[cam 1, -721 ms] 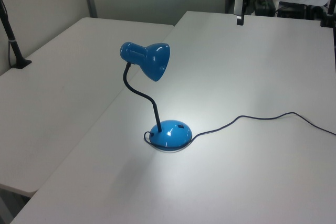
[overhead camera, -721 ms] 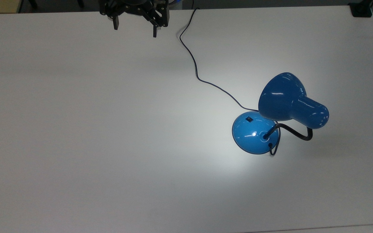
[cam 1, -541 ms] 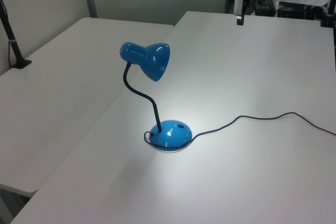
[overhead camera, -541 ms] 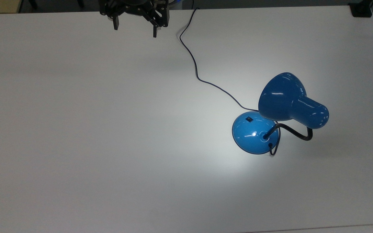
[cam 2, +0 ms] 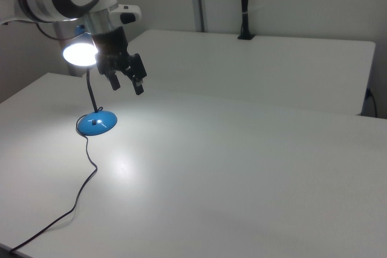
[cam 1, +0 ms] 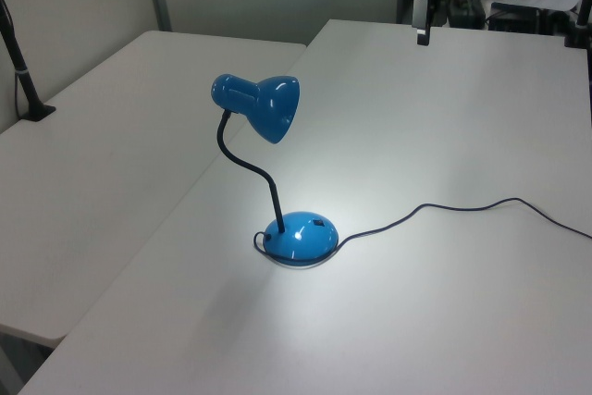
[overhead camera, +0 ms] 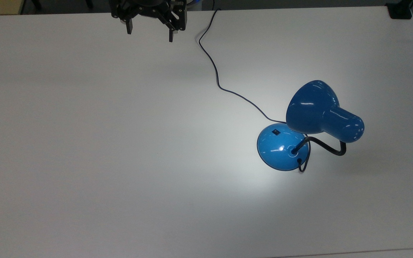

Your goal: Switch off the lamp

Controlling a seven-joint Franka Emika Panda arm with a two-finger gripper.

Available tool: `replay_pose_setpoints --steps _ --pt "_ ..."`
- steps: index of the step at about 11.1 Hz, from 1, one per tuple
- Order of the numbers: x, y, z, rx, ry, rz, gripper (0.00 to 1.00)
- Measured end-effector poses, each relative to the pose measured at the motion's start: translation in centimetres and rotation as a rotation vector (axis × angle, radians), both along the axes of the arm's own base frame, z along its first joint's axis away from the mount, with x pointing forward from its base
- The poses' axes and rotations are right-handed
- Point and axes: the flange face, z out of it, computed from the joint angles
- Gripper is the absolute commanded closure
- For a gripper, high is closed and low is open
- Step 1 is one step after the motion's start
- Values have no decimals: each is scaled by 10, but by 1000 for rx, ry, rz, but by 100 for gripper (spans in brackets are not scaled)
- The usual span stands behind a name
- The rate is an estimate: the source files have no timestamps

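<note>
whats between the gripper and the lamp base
In the top view, bare white table and a thin black cord separate the gripper from the lamp's round blue base.

no readable text, label, brand, number or sign is showing anywhere in the top view, the left view or the right view.
</note>
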Motion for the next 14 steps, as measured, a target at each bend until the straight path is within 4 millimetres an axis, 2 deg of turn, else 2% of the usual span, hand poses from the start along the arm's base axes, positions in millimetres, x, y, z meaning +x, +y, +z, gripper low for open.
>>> replay_pose_setpoints --steps 10,12,14 --pt "2 6 -6 30 21 105 100" --pt "7 21 -22 36 57 200 100" --pt "15 58 -55 45 116 348 100"
